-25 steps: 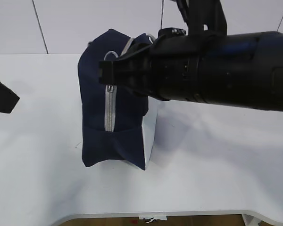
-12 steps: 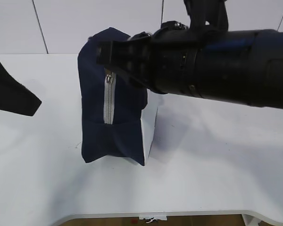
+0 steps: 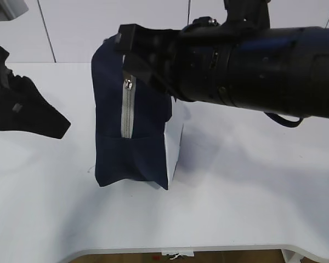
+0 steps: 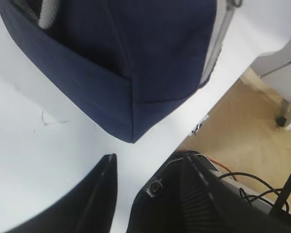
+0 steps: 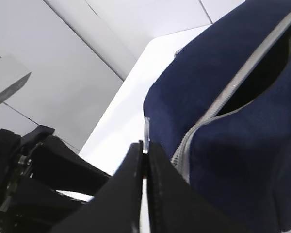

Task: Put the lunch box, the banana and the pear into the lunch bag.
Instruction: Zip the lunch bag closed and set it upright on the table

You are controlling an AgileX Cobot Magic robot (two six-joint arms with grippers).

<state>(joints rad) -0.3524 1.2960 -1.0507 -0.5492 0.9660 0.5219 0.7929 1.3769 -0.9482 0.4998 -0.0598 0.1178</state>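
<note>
At the lunch bag (image 3: 132,126) top, the right hand (image 5: 144,160) pinches something small, perhaps the zipper pull.

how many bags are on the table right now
1. The bag stands upright near the table's middle, zipper facing the exterior camera and partly open at the top. The right arm hides what lies behind it.

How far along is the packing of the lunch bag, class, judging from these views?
Done: the zipper of the lunch bag gapes partly open. In hand: the right tool is shut, apparently on the zipper pull; the left tool hangs open, empty. Left: lunch box, banana and pear are out of view, so whether any is packed cannot be told.
</note>
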